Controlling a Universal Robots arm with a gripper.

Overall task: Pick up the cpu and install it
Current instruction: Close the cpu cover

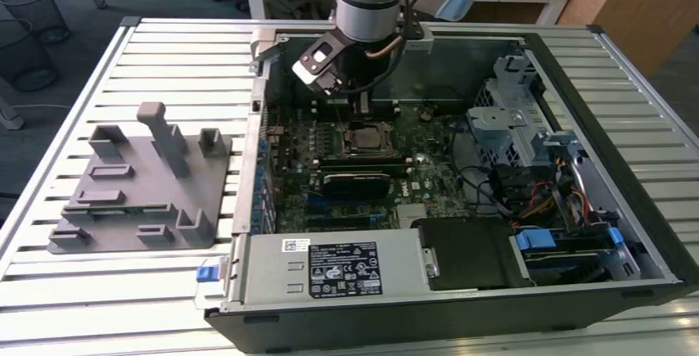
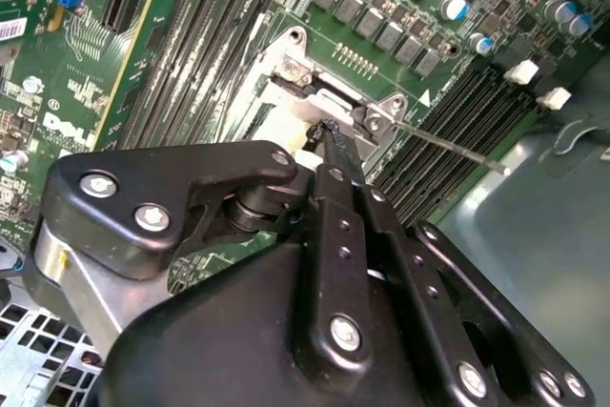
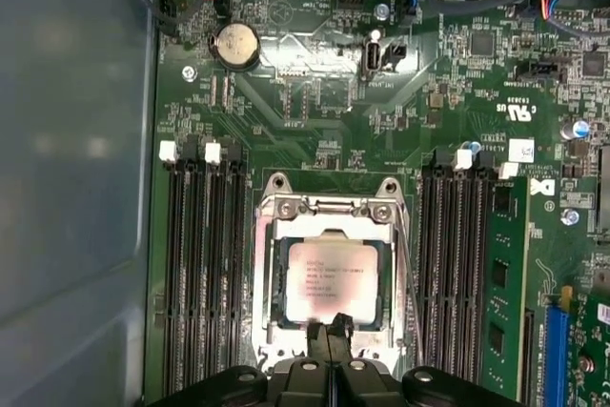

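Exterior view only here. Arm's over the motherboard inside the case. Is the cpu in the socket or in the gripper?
Observer: In the socket. The first wrist view shows the cpu lying flat inside the socket frame, metal top up.
Operator: Gripper state?
Observer: The gripper is shut, with nothing between its tips.
Operator: Where is it relative to the chip?
Observer: In the second wrist view the fingertips sit at the frame's edge, near the thin metal lever, not over the chip's middle. I cannot tell whether they touch anything.
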